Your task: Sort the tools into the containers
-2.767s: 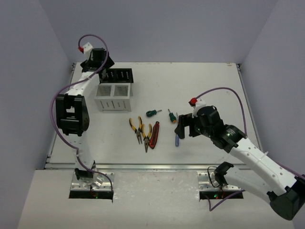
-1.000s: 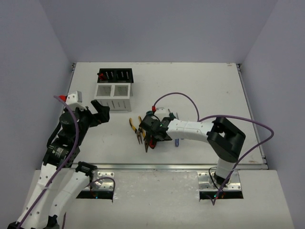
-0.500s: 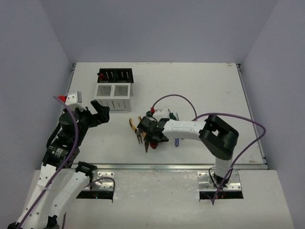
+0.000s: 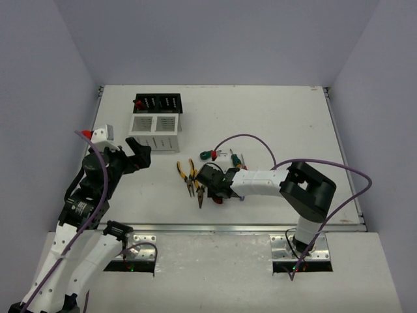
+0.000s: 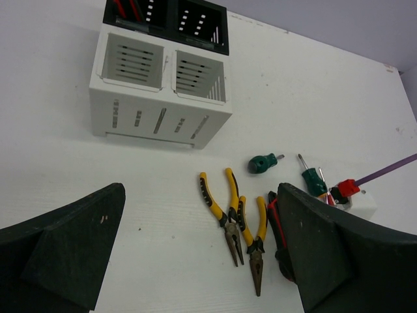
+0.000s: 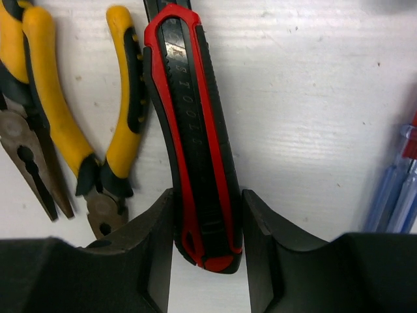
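The red-and-black cutters (image 6: pixel 195 130) lie flat on the white table (image 4: pixel 273 124). My right gripper (image 6: pixel 207 241) is down over their lower end, its black fingers (image 6: pixel 156 248) against both sides. In the top view the right gripper (image 4: pixel 207 184) covers most of the cutters (image 4: pixel 215 199). Two yellow-handled pliers (image 6: pixel 124 117) (image 6: pixel 32 98) lie just left of them. My left gripper (image 5: pixel 202 251) hovers open and empty, above and left of the pliers (image 5: pixel 221 202). The white slotted container (image 5: pixel 156 120) and the black container (image 5: pixel 202 19) stand at the back left.
A stubby green screwdriver (image 5: pixel 262 163) and a green-and-orange one (image 5: pixel 314 182) lie behind the cutters. A blue-handled screwdriver (image 6: pixel 391 195) lies to their right. A red-handled tool (image 4: pixel 139 103) stands in the black container's left compartment. The right arm's purple cable (image 4: pixel 247 140) arches over the screwdrivers.
The right gripper has dropped onto the cutters and its fingers have closed in from wide apart to the tool's sides. The left arm has moved up and away from the black container.
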Controlling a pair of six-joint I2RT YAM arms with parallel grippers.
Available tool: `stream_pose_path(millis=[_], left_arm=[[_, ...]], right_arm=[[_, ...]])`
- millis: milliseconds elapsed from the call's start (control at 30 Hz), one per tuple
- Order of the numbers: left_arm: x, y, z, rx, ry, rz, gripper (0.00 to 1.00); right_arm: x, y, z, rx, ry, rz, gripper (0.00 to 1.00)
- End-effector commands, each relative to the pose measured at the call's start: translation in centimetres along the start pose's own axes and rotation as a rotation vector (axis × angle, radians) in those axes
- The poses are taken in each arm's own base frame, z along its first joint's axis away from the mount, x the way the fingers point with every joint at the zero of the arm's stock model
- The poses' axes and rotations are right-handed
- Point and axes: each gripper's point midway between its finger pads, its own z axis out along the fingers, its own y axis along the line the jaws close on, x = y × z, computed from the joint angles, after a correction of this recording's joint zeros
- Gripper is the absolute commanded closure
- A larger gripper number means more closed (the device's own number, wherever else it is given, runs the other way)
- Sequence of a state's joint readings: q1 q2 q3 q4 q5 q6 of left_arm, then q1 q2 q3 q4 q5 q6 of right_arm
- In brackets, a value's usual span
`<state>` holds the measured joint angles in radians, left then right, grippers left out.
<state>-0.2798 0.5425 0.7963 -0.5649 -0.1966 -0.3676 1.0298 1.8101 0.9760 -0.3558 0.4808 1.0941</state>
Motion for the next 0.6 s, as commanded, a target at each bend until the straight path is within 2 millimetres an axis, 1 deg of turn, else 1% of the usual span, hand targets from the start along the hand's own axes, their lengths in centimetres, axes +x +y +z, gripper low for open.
stream_pose_path(millis=[0,33,133,200,267,333,367,400,433,467,500,533,567], left_arm=[[-0.1,-1.3,0.5,0.052,0.007,0.01,0.0],[0.1,-1.4,0.6,0.058,0.015,0.014,0.0],[0.4,-2.2,0.9,0.097,0.037,0.023,0.0],[0.8,-3.0,1.1,0.132,0.069,0.03,0.0],[0.8,-4.1,0.8,0.178,0.105,0.013,0.0],[1.1,-6.2,0.0,0.276,0.151,-0.062,0.0],[1.3,-7.9,-0.6,0.367,0.172,-0.117,0.0],[2.0,-9.2,-0.9,0.442,0.199,-0.166,0.0],[2.5,-9.9,-1.1,0.488,0.213,-0.203,0.0],[2.3,-10.8,-1.6,0.546,0.213,-0.238,0.0],[3.4,-11.3,-1.6,0.585,0.243,-0.273,0.0],[2.8,-12.1,-1.5,0.625,0.229,-0.331,0.0],[3.4,-12.4,-1.2,0.651,0.244,-0.372,0.0]], right_arm=[[1.9,-2.1,-0.5,0.006,0.047,-0.079,0.89],[1.5,-2.3,-1.0,0.014,0.04,-0.083,0.99],[-0.6,-2.6,-3.7,-0.014,-0.024,-0.091,1.0],[-1.3,-2.4,-5.0,-0.056,-0.051,-0.094,1.0],[-2.2,-1.9,-6.6,-0.126,-0.087,-0.111,1.0],[-2.7,-1.0,-7.9,-0.194,-0.126,-0.158,1.0],[-3.1,-0.6,-8.9,-0.229,-0.152,-0.185,1.0],[-3.5,-0.1,-9.7,-0.259,-0.176,-0.203,1.0],[-3.8,0.3,-10.3,-0.279,-0.192,-0.215,1.0],[-4.0,0.7,-11.0,-0.3,-0.207,-0.233,1.0],[-4.2,1.3,-11.9,-0.33,-0.231,-0.252,1.0],[-4.5,1.7,-12.6,-0.347,-0.257,-0.285,1.0],[-4.6,2.6,-13.8,-0.388,-0.291,-0.319,1.0]])
